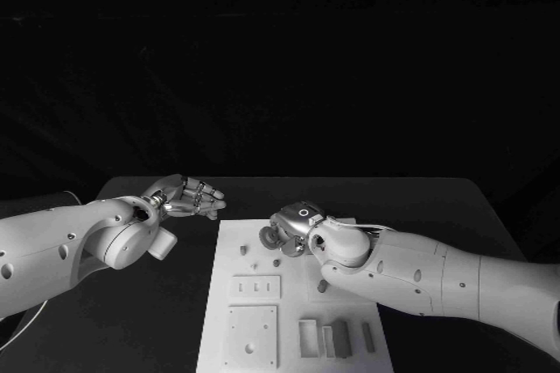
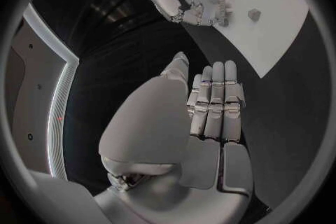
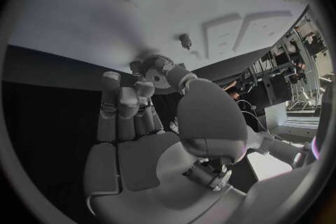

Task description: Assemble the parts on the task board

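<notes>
The white task board lies in the middle of the black table. My right hand hovers over the board's far end and pinches a small toothed gear between its thumb and fingers. The right wrist view shows the gear at the fingertips, just above the board and close to a short peg. My left hand is raised over the table beyond the board's far left corner, its fingers stretched out side by side and holding nothing. From the left wrist I see the right hand with the gear.
Small pegs stand on the board's far half. A slotted plate, a square plate and several upright blocks occupy the near half. Black table runs on both sides of the board.
</notes>
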`<action>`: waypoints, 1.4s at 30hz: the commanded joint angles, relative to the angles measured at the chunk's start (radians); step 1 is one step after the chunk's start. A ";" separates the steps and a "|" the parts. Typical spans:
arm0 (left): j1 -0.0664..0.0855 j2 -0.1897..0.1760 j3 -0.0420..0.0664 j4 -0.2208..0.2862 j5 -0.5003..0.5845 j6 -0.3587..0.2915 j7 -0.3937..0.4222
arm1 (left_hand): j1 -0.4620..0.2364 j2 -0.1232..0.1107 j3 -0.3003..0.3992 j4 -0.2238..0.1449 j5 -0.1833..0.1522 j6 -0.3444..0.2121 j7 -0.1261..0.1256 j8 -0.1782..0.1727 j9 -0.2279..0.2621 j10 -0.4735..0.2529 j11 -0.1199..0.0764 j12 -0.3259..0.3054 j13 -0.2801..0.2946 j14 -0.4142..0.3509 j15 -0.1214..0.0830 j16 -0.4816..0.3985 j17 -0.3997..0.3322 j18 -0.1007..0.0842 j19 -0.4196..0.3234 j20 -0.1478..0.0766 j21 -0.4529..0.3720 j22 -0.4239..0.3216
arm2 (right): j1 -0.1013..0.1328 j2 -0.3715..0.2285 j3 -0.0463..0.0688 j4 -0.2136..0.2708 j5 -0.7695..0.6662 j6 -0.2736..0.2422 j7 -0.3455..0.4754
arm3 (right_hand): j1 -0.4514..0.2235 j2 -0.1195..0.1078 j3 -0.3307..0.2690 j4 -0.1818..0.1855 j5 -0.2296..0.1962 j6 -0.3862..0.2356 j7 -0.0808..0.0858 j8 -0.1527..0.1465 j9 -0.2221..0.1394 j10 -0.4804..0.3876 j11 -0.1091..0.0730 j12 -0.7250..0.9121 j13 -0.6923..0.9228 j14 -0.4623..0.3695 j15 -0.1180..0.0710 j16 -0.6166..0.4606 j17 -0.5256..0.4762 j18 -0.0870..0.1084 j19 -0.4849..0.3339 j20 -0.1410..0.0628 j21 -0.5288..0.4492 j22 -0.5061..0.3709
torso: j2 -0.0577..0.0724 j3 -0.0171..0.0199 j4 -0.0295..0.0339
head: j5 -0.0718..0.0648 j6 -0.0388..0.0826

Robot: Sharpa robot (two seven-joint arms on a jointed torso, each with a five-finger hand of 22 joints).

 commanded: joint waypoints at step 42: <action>0.002 0.001 0.001 0.000 -0.002 0.008 0.008 | -0.005 -0.008 0.005 0.000 0.000 -0.010 0.003 -0.004 0.002 -0.006 0.001 -0.006 0.001 0.006 0.002 -0.009 0.004 0.016 0.006 -0.003 -0.006 0.002 | -0.001 -0.014 0.000 0.028 0.010 -0.028 -0.007 | -0.027 -0.057 0.006 0.019 0.003 0.039 0.034 -0.026 -0.016 -0.038 0.022 0.005 -0.006 0.006 0.005 -0.004 0.000 0.015 0.004 -0.006 -0.002 0.015 | 0.000 -0.0009 0.0015 | 0.001 0.000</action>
